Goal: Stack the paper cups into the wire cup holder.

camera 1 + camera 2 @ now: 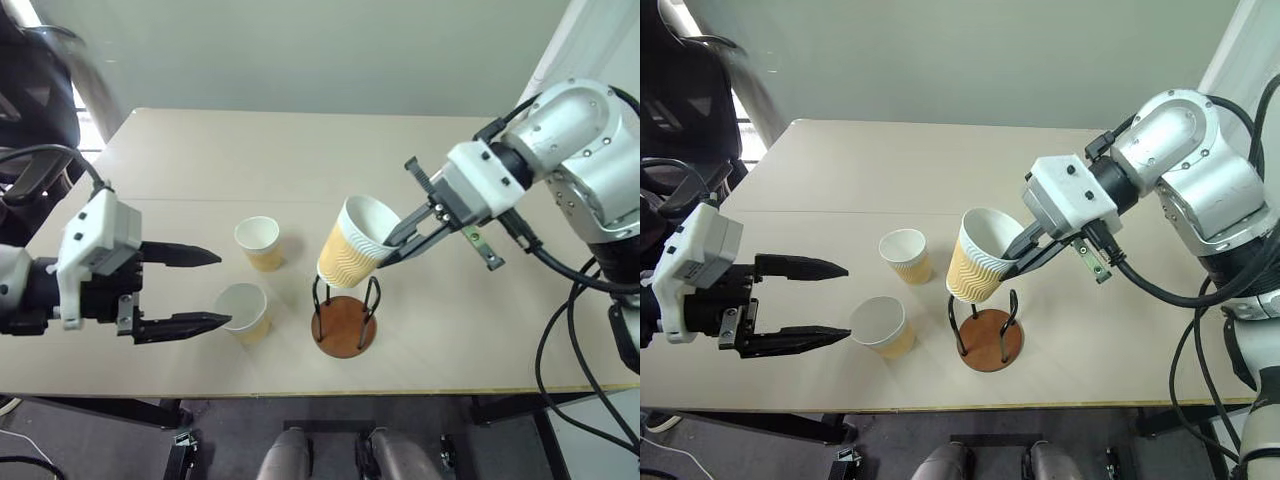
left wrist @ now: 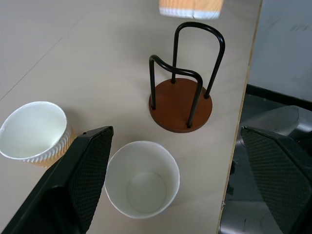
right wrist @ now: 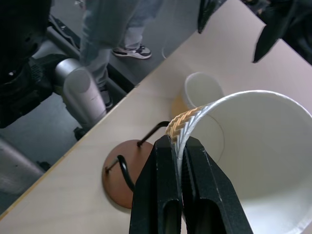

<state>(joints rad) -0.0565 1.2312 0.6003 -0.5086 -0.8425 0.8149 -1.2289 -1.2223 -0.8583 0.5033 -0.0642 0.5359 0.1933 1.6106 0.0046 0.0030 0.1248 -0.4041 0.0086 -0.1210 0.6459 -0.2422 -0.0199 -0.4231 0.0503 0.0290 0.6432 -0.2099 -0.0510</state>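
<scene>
**Mia:** What is the right gripper (image 1: 392, 250) doing?

**Ben:** It is pinching the rim of one paper cup (image 1: 352, 243). The cup hangs tilted in the air, just above the wire cup holder (image 1: 344, 318). I think it is held by the rim so the bottom is free to drop between the wires.

**Mia:** And the left gripper (image 1: 212, 290)?

**Ben:** Its fingers are spread wide, holding nothing. It sits by the nearer cup (image 1: 244, 311), maybe to grab that one next. The other cup (image 1: 260, 242) stands a bit farther back on the desk (image 1: 250, 150).

**Mia:** What is hard to see?

**Ben:** The hanging cup covers part of the wires, so I cannot tell if it is lined up right.
</scene>
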